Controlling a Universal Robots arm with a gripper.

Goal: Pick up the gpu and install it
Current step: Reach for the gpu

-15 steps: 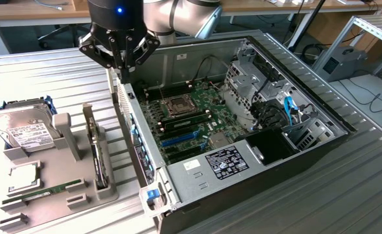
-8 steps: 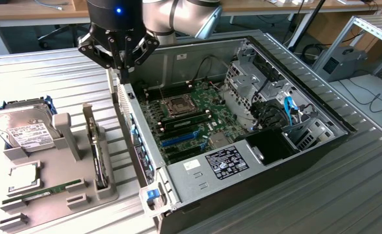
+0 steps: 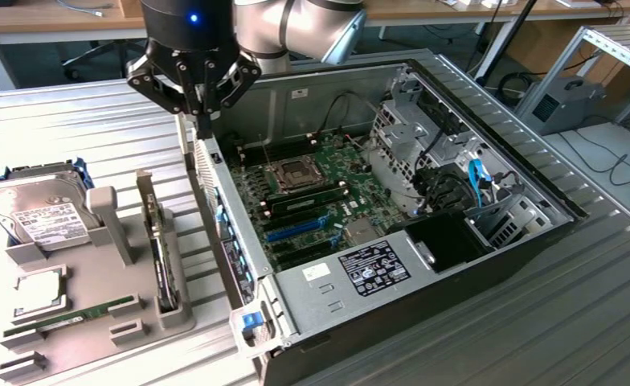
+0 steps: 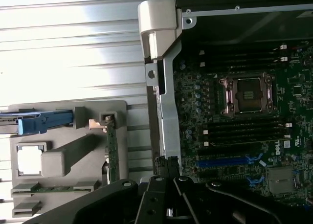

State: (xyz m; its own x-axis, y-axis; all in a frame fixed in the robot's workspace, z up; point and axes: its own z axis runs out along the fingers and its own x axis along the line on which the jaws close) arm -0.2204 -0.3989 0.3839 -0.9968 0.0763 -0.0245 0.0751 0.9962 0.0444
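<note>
The gpu [image 3: 161, 257] is a slim dark card standing on edge in a slot of the grey holder [image 3: 90, 342], towards the exterior view's left. The wrist view shows the gpu [image 4: 112, 150] edge-on, with its pale bracket end near the blue drive caddy. My gripper [image 3: 198, 121] hangs shut with nothing in it, above the side wall of the open computer case [image 3: 401, 273]. It is well above the gpu, on the case side. In the wrist view the gripper [image 4: 168, 166] sits over that same wall [image 4: 166, 111].
The grey holder also carries a silver hard drive [image 3: 36, 215] in a blue caddy, a processor chip [image 3: 38, 291] and a green memory stick [image 3: 74, 315]. Inside the case lie the motherboard [image 3: 315, 189], its blue card slot [image 3: 293, 229] and a drive cage [image 3: 411, 137].
</note>
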